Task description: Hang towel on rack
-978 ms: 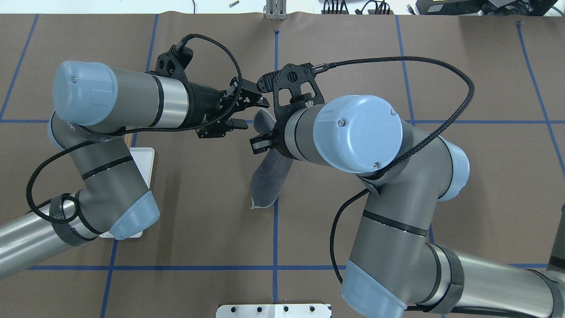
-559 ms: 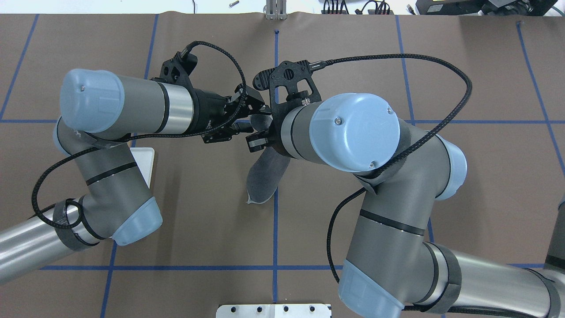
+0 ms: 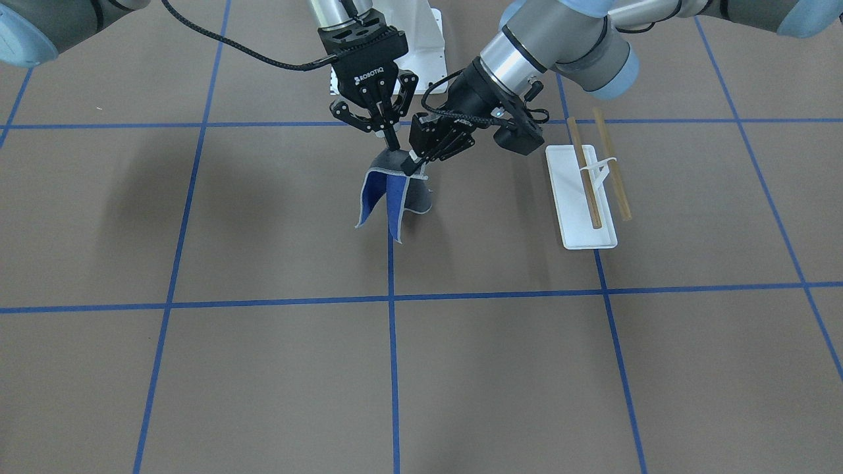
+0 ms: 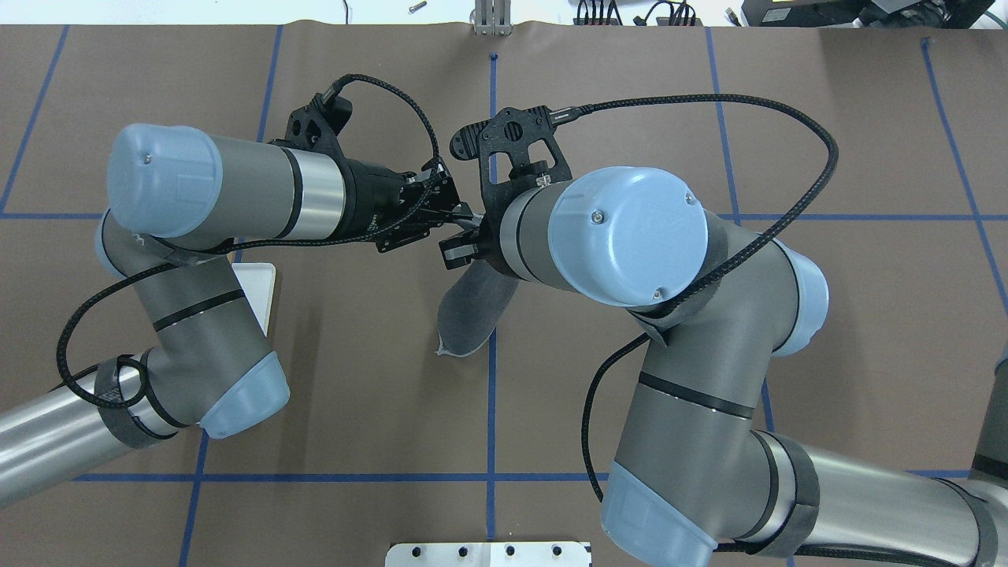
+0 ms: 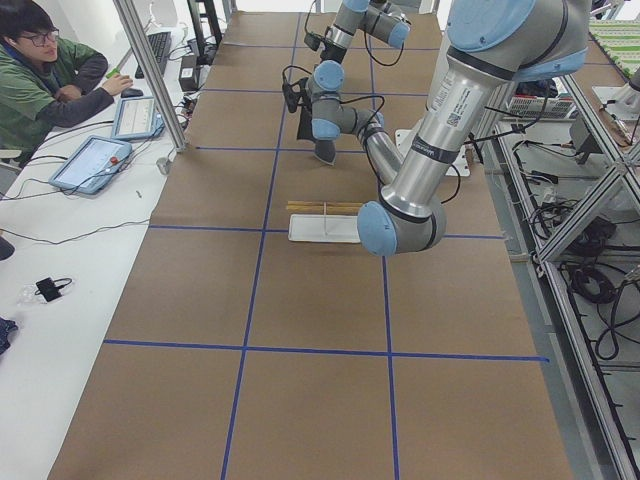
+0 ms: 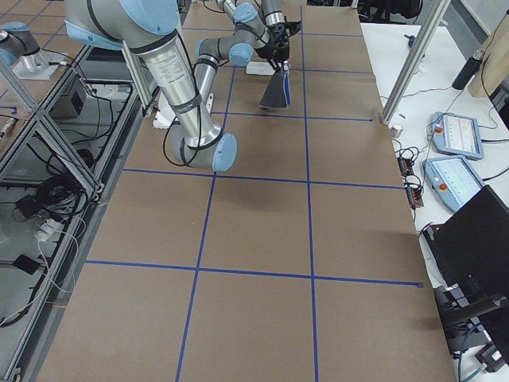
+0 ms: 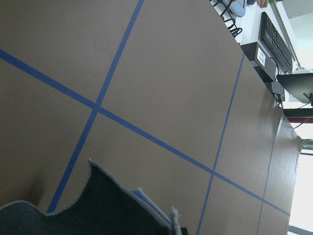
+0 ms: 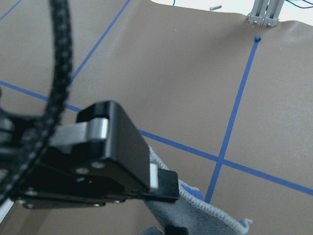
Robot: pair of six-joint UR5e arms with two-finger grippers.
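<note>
The towel [image 3: 390,191] hangs folded above the table centre, blue inside and dark grey outside; from overhead it shows grey [image 4: 472,311]. My right gripper [image 3: 394,149] points down at a slant and is shut on the towel's top fold. My left gripper [image 3: 415,163] comes in sideways and is shut on the same top edge right beside it; it shows in the overhead view [image 4: 459,216]. The rack [image 3: 596,172], two wooden dowels on a white base plate [image 3: 576,210], stands apart on my left side. The left wrist view shows grey towel [image 7: 98,205] close below.
A white bolted pedestal [image 3: 421,39] stands behind the grippers at my base. Blue tape lines grid the brown table cover. An operator [image 5: 50,70] sits at the far side with tablets [image 5: 95,160]. Only a corner of the rack's base plate [image 4: 260,287] shows overhead, under my left arm.
My left gripper moved right to the towel's top and closed from open onto it. My right arm shifted slightly left, and the hanging towel with it.
</note>
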